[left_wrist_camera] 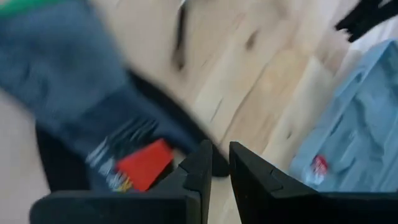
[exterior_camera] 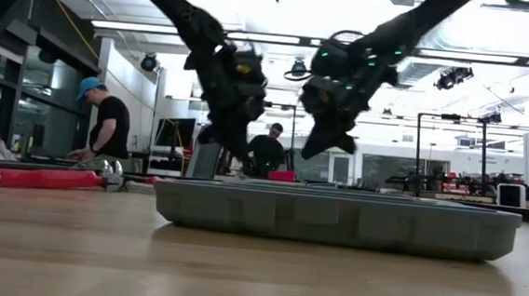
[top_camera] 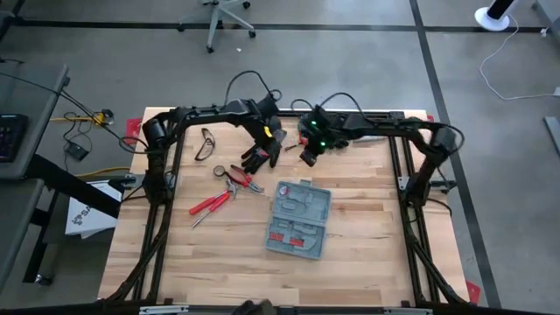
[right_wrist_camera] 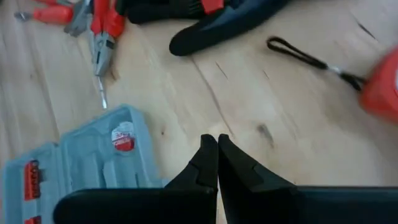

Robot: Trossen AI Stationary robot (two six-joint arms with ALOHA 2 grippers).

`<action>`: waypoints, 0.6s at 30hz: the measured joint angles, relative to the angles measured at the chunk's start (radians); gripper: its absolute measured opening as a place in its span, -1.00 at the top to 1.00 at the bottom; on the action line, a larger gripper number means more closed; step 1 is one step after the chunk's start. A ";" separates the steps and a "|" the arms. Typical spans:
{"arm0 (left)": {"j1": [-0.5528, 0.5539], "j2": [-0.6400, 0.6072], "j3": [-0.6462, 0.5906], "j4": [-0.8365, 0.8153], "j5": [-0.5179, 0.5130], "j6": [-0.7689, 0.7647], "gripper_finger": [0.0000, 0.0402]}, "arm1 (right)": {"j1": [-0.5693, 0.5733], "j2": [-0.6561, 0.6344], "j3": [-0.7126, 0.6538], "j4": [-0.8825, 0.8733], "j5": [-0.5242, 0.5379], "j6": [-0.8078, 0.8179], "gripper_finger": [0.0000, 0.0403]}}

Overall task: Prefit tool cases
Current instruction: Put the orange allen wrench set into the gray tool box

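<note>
We see the tool case point(top_camera: 297, 220) lying open on the surface point(top_camera: 367, 254). The left gripper point(top_camera: 273, 140) holds the black gloves point(top_camera: 261, 155), fingers narrowly apart. The right gripper point(top_camera: 308, 157) has its fingers closed, empty.

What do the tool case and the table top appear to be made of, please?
The tool case looks like moulded plastic: matt grey-blue, with rounded corners and shaped recesses. The table top appears to be wood, likely butcher-block: pale glued strips with visible grain and a light sheen.

wooden table point(top_camera: 367, 262): case point(top_camera: 298, 219), pliers point(top_camera: 242, 179), gloves point(top_camera: 263, 149)
</note>
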 joint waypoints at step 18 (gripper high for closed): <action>0.162 -0.002 -0.097 -0.048 0.012 0.030 0.77 | 0.005 0.400 0.562 -0.274 -0.102 -0.168 1.00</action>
